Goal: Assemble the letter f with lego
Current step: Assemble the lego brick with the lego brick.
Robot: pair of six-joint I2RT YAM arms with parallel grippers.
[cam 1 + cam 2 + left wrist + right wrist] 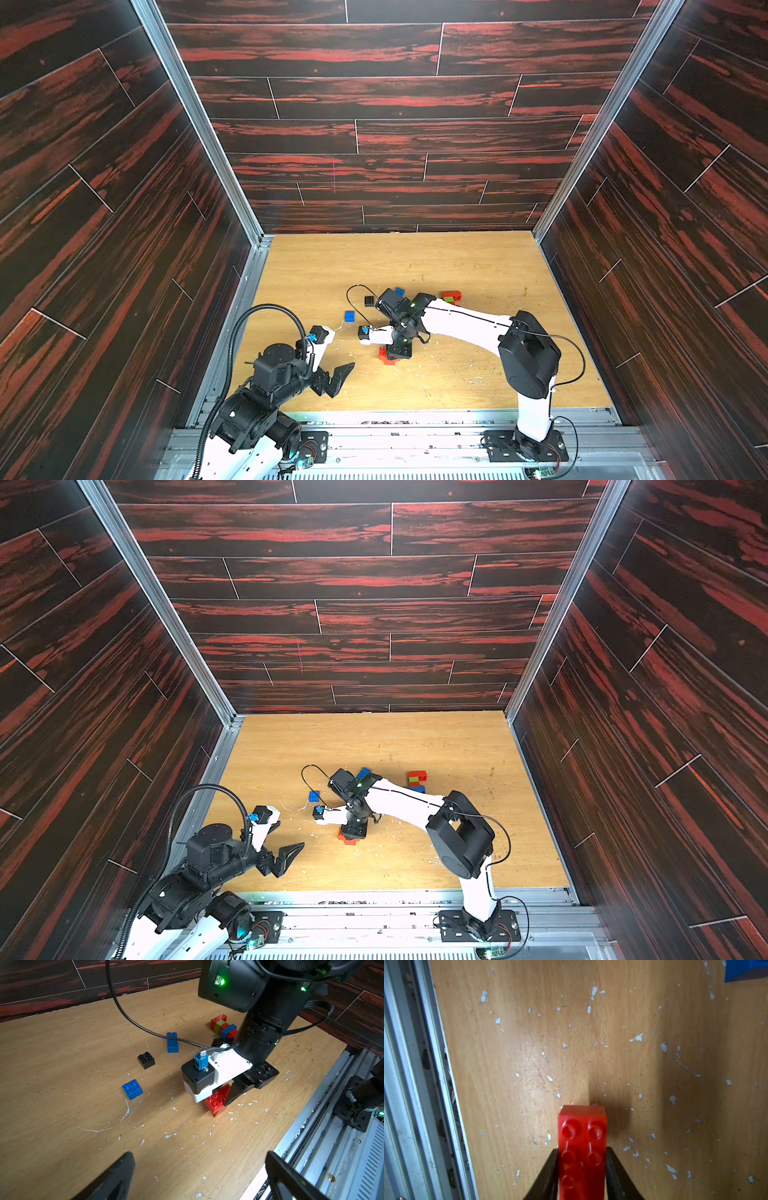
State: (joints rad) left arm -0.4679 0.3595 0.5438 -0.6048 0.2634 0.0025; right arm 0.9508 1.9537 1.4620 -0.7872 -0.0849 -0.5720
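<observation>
A red lego brick (582,1147) rests studs-up on the wooden table (457,374), on top of another red piece (216,1114). My right gripper (582,1150) points straight down over it, its fingers (550,1167) pressed against the brick's two long sides. From above, the wrist hides most of this brick (388,358) (347,839). My left gripper (338,376) (199,1167) hovers open and empty near the front left. Loose lego lies behind: a blue square (132,1088), a black square (146,1060) and a blue oblong (172,1042).
A joined cluster of red, lime green and blue bricks (221,1024) (451,296) lies at the back right, beside the right arm. A metal rail (415,419) (409,1084) runs along the table's front edge. The right wrist camera's black cable (128,1016) loops over the loose bricks.
</observation>
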